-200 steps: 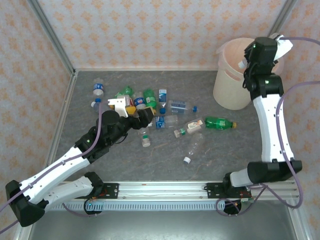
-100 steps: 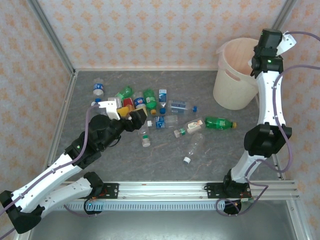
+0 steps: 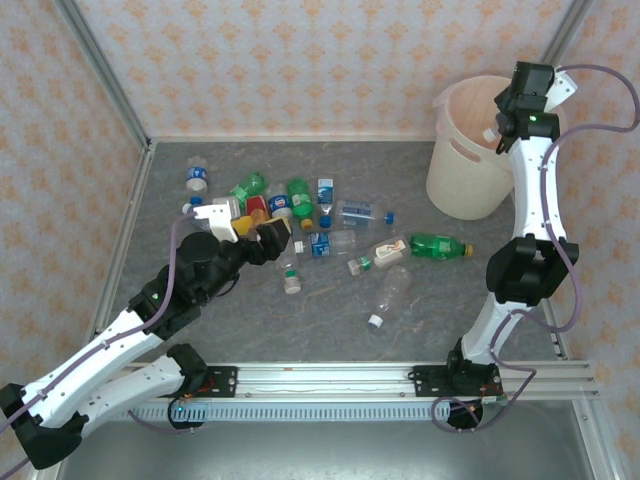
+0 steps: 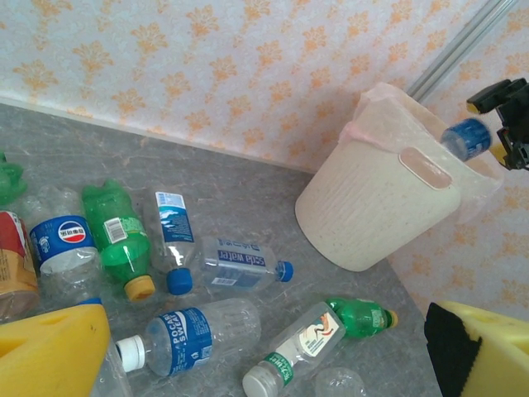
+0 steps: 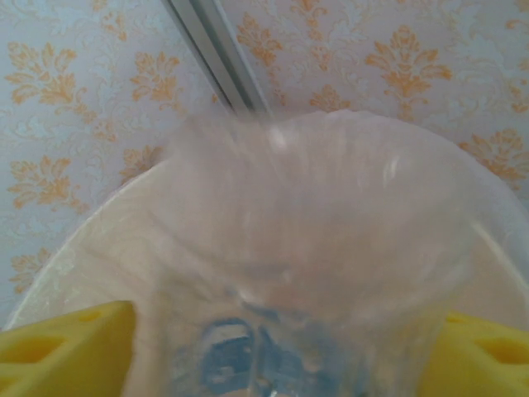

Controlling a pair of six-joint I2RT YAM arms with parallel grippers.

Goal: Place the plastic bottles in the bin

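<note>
Several crushed plastic bottles (image 3: 290,205) lie in a loose pile at the table's middle left, with a green one (image 3: 437,245) and a clear one (image 3: 392,285) further right. My left gripper (image 3: 250,228) hovers open at the pile's near edge; the left wrist view has a Pocari bottle (image 4: 186,331) between and beyond its fingers (image 4: 50,356). The pale bin (image 3: 462,170) stands at the back right. My right gripper (image 3: 505,115) hangs over the bin's rim, jaws spread wide. A blurred clear bottle (image 5: 306,273) with a blue label (image 4: 464,138) sits between its fingers (image 5: 66,339).
A clear bottle with a white cap (image 3: 373,321) lies near the front. Patterned walls close in the left, back and right sides. A metal rail (image 3: 320,380) runs along the near edge. Bare grey table (image 3: 300,320) stretches between the pile and the rail.
The right gripper swung further over the bin and its jaws spread apart around the bottle. The left arm drew back slightly toward the near left, then held still.
</note>
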